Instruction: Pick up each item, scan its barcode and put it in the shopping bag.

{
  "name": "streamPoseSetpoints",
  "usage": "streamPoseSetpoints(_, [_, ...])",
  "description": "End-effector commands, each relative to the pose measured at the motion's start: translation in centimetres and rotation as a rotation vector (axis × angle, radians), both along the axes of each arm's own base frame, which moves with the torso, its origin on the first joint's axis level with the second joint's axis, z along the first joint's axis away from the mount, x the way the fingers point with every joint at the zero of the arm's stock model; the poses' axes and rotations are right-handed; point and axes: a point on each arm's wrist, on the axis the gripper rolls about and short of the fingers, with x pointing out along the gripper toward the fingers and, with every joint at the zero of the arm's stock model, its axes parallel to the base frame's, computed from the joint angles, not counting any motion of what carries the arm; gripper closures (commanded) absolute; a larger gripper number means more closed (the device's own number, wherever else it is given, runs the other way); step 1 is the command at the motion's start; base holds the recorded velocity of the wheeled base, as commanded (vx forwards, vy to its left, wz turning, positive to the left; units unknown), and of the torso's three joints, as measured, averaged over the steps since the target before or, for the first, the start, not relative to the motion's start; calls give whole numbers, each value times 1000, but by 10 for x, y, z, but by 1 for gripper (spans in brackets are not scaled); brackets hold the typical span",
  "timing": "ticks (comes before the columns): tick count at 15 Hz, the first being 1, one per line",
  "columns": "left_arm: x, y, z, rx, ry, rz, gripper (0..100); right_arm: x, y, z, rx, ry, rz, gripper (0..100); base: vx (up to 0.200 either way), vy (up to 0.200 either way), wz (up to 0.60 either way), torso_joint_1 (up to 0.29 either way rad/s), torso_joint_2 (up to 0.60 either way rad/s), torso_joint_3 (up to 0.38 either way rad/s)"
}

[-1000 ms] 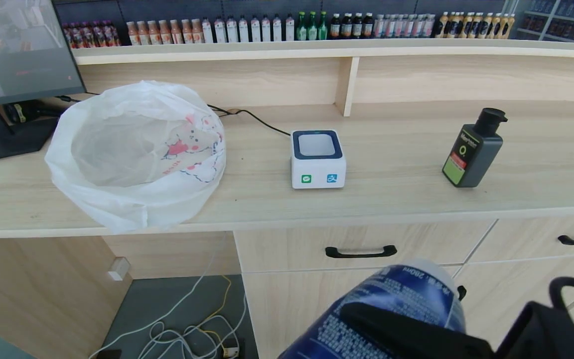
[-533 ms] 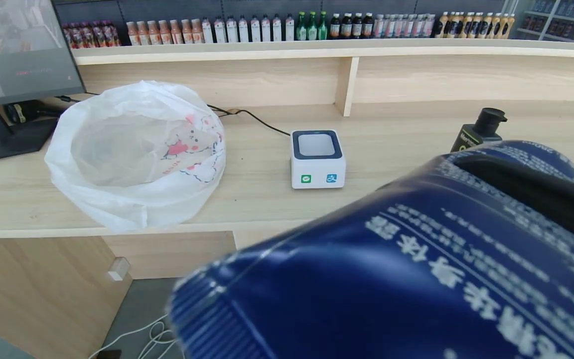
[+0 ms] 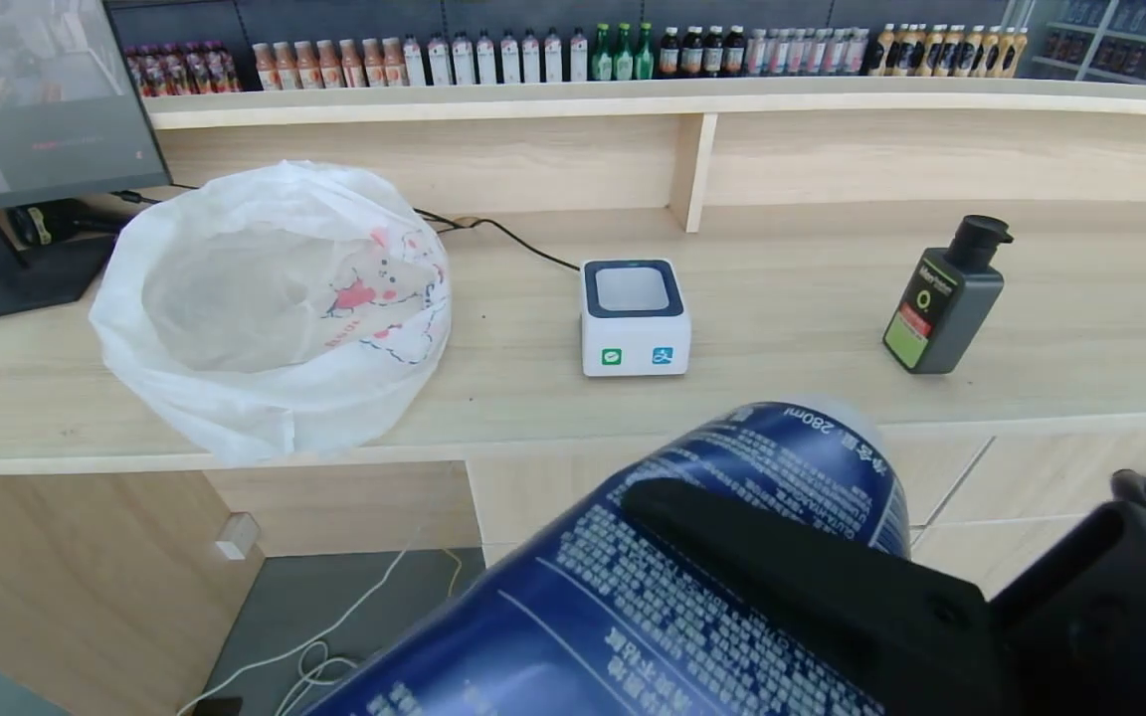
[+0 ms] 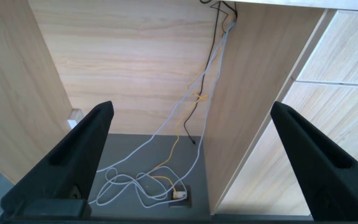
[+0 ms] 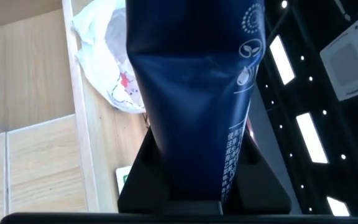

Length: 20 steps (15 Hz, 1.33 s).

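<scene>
The counter [image 3: 782, 328] and the white bag [image 3: 265, 298] at its left end lay as they had a second earlier, the bag's mouth wide open. The blue bottle [image 3: 633, 597] was what had moved. From low at the near edge of the head view it had swung up close to the camera, hiding most of the grey bottle [image 3: 943, 303], and had then dropped back, lying tilted below the counter's front edge. By that reading it was being carried and turned for scanning. It had not yet reached the scanner [image 3: 634, 316], which sat mid-counter, well apart from it. The grey bottle stood upright at the right, untouched.

The right pincer [image 5: 194, 174] was clenched on the blue bottle, one finger on each side of its body, and most of the bottle jutted out past the fingertips. The left pincer [image 4: 191, 155] hung released, jaws wide, low before the cabinet.
</scene>
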Motion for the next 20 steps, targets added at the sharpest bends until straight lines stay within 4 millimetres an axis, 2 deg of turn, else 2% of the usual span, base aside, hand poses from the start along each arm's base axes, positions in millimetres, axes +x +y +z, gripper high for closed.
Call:
streamPoseSetpoints(1, [0,0,0,0,-1,0,0,0,0,-8,-31,8,-1,100,0,0,0,0,0,0])
streamPoseSetpoints(15, [0,0,0,0,-1,0,0,-7,4,-12,-42,17,35,100,0,0,0,0,0,0])
streamPoseSetpoints(19, [0,0,0,0,-1,0,0,-7,7,-25,-52,87,47,100,0,0,0,0,0,0])
streamPoseSetpoints(20, [0,0,0,0,-1,0,0,-2,5,-26,-34,122,30,100,0,0,0,0,0,0])
